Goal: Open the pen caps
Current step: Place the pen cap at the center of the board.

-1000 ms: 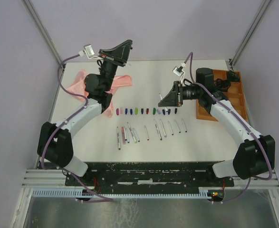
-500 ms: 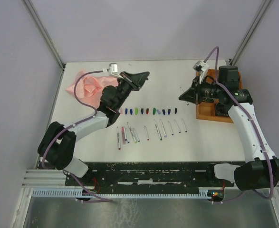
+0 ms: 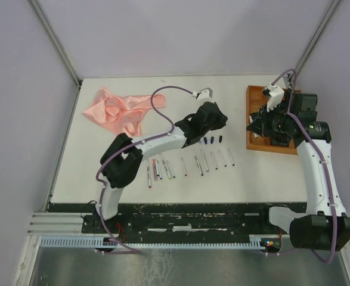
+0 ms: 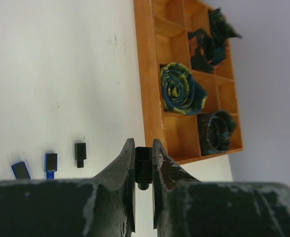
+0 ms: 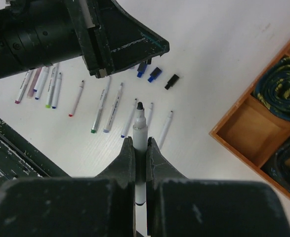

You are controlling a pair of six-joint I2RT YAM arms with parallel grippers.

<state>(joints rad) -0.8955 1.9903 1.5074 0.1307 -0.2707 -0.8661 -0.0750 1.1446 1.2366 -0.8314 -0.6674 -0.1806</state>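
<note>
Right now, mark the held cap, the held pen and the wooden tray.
black cap [image 4: 143, 160], left wrist view, its body.
pen [image 5: 140, 129], right wrist view, upper barrel.
wooden tray [image 4: 149, 89], left wrist view, outer wall.

The top camera looks down from high above and behind the arm bases at six o'clock, taking in the whole table. The left wrist camera looks down past the left gripper, with the wooden tray at one o'clock. The right wrist camera looks down past the right gripper, with the tray at three o'clock. Both wrist views share the tray and a loose black cap.
</note>
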